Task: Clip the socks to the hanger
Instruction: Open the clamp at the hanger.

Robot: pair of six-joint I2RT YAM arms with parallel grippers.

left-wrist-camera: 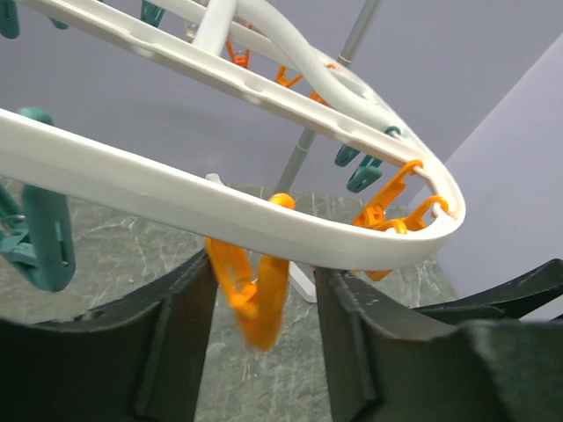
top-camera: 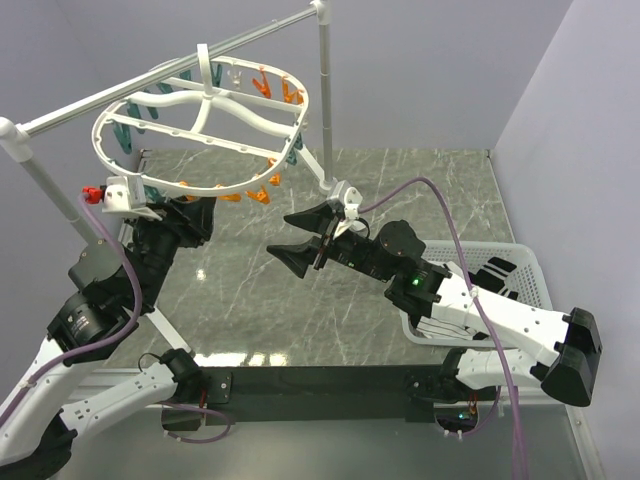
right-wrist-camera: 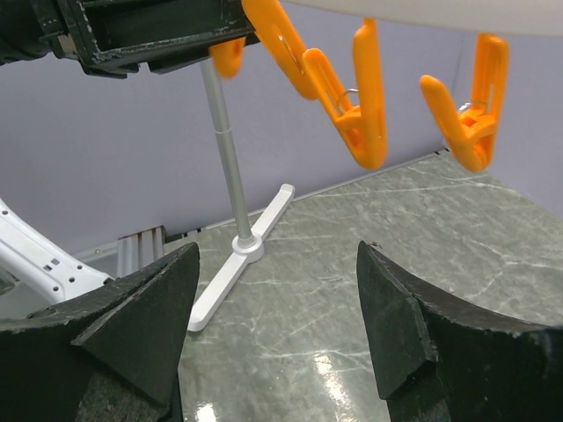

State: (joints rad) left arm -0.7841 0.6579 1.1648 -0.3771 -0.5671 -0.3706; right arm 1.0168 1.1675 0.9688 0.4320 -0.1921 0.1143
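Note:
The hanger (top-camera: 205,112) is a white oval frame with orange and teal clips, hung from the silver rail. My left gripper (top-camera: 200,212) is raised under its near rim (left-wrist-camera: 220,207). Its fingers stand open on either side of a hanging orange clip (left-wrist-camera: 255,294), which looks blurred. My right gripper (top-camera: 280,234) is open and empty above the table, just below two other orange clips (right-wrist-camera: 361,123). Black and white socks (top-camera: 497,272) lie in the basket, mostly hidden by the right arm.
The white lattice basket (top-camera: 530,262) stands at the right edge. The rail's post and white foot (right-wrist-camera: 237,246) stand ahead of the right gripper, and another post (top-camera: 325,100) rises at the back. Teal clips (left-wrist-camera: 44,237) hang close to the left fingers.

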